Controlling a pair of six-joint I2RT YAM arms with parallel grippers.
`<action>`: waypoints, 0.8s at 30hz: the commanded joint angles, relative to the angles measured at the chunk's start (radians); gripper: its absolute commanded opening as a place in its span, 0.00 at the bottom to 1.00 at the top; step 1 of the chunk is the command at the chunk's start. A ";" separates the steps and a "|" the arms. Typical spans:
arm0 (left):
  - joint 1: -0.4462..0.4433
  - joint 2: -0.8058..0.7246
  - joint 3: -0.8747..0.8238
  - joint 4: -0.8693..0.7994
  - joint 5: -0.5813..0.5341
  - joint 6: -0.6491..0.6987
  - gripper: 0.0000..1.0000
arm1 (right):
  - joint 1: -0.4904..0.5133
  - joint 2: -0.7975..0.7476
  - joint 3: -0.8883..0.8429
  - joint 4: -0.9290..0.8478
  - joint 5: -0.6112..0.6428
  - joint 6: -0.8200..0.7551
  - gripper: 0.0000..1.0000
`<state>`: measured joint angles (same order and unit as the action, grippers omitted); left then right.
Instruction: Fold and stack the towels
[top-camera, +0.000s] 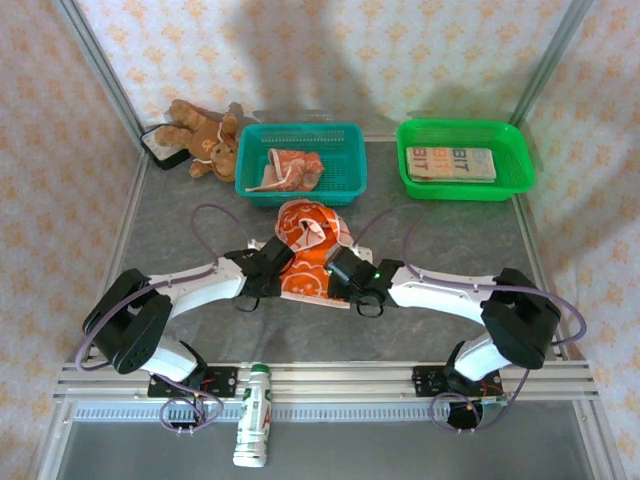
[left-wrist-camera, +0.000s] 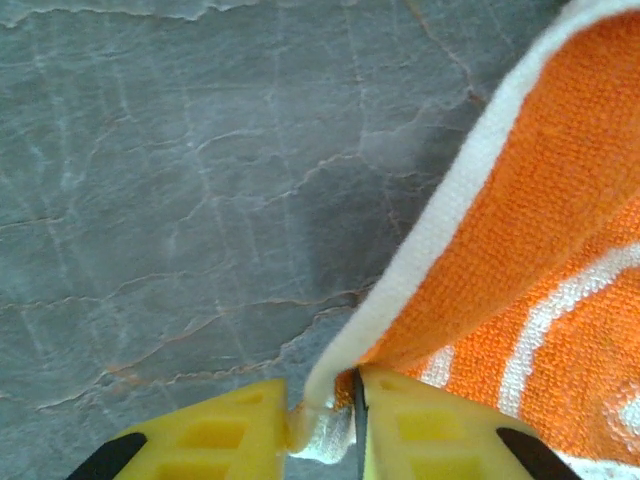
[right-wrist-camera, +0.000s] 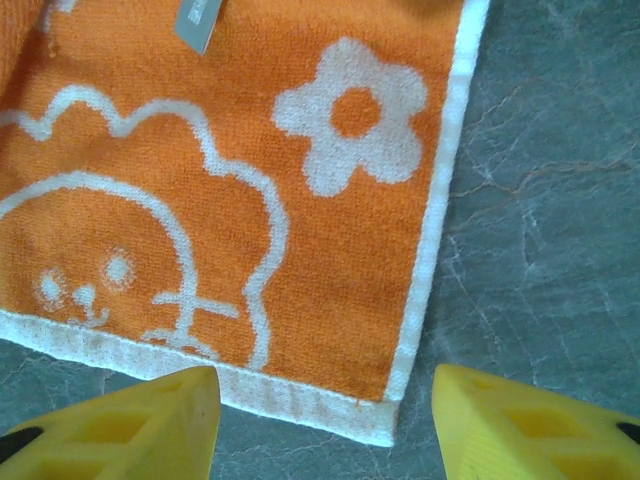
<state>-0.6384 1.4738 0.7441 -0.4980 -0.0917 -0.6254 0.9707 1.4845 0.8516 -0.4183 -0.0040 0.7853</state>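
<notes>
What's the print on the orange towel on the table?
A white flower and cartoon lion face on the orange towel, white-edged; best in the right wrist view.

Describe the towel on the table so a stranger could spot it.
On the grey marbled table, look in front of the teal plastic basket, between the left gripper and right gripper: a rumpled orange terry towel. Unlike the crumpled towel in that basket and the folded cream towel in the green basket, it shows a white flower and cartoon face.
</notes>
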 joint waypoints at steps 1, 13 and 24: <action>0.008 0.014 -0.012 0.031 0.011 0.009 0.11 | 0.019 0.028 0.011 -0.007 0.059 0.049 0.56; 0.009 -0.007 -0.036 0.034 0.033 -0.002 0.00 | 0.034 0.069 0.004 -0.046 0.111 0.109 0.48; 0.009 -0.009 -0.026 0.023 0.039 0.001 0.00 | 0.046 0.139 0.016 -0.062 0.090 0.125 0.43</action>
<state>-0.6384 1.4799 0.7242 -0.4698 -0.0593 -0.6231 1.0069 1.6077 0.8513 -0.4435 0.0563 0.8909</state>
